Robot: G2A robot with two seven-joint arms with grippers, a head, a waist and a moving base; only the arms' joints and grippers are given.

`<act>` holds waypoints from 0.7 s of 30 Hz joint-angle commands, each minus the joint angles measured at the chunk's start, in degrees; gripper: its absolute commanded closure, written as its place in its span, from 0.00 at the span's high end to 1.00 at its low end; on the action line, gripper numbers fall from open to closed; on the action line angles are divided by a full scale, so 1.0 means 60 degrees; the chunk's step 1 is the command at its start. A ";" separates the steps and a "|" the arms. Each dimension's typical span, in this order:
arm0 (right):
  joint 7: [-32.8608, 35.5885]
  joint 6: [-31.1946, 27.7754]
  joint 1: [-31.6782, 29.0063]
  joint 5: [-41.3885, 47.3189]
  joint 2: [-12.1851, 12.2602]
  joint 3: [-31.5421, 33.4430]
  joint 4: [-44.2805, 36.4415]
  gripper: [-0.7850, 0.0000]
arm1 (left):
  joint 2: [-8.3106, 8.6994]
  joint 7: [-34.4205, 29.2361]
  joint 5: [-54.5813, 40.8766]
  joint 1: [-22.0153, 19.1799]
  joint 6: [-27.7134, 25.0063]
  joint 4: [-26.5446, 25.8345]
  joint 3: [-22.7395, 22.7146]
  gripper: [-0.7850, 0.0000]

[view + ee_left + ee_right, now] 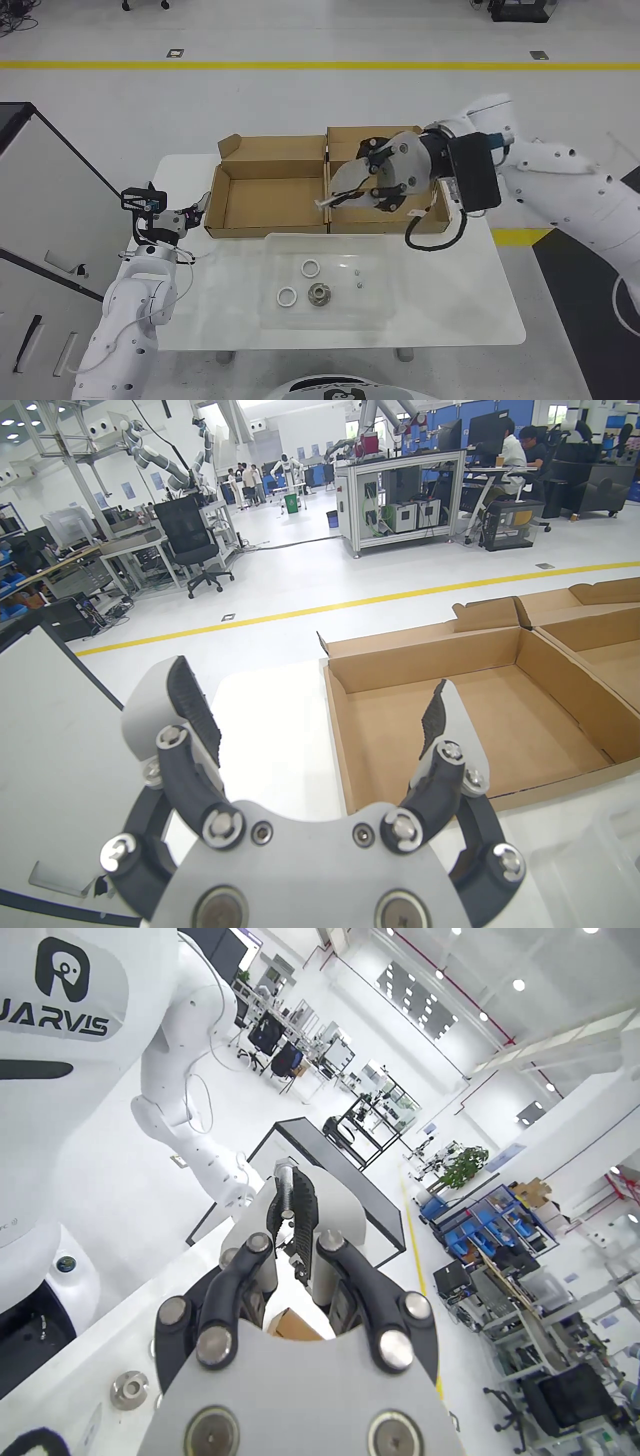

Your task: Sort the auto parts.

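Cardboard takes up the far side of the white desk [470, 300]: two brown open-topped boxes stand wall to wall, the left cardboard box [265, 205] and the right cardboard box [350, 148], each with a flap raised along its back. Just in front of their near walls lies a clear plastic tray [335, 312]. It holds two white rings [311, 267], a grey flanged metal part [319, 294] just beside the nearer ring, and two small pale pieces [357, 283] further right.

The right end effector [345, 197] hangs above the boxes near their shared wall. In the right wrist view the right end effector [289, 1208] is pressed together on a silver threaded bolt [284, 1178], whose head pokes past the fingertips. Its arm stretches across the right cardboard box and covers most of it.

The left end effector [192, 213] sits just beside the left cardboard box's outer wall, near the desk's left edge. In the left wrist view the left end effector [310, 675] is spread wide with nothing between its fingers, and that box's side wall stands right ahead of it.

A dark-framed grey panel [45, 170] stands off the desk's left edge, near the left arm. Open desk surface runs to the right of the tray, out to the rounded front corner.
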 commanded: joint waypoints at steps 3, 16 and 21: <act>-0.0410 0.0414 0.0105 -0.0320 0.0053 0.0006 -0.0086 0.00 | 0.0000 0.0000 0.0000 0.0000 0.0000 0.0000 0.0000 1.00; -0.0641 0.0645 0.0411 -0.1079 0.0183 -0.0273 -0.0078 0.00 | 0.0000 0.0000 0.0000 0.0000 0.0000 0.0000 0.0000 1.00; -0.0641 0.0645 0.0411 -0.1079 0.0183 -0.0273 -0.0078 0.00 | 0.0000 0.0000 0.0000 0.0000 0.0000 0.0000 0.0000 1.00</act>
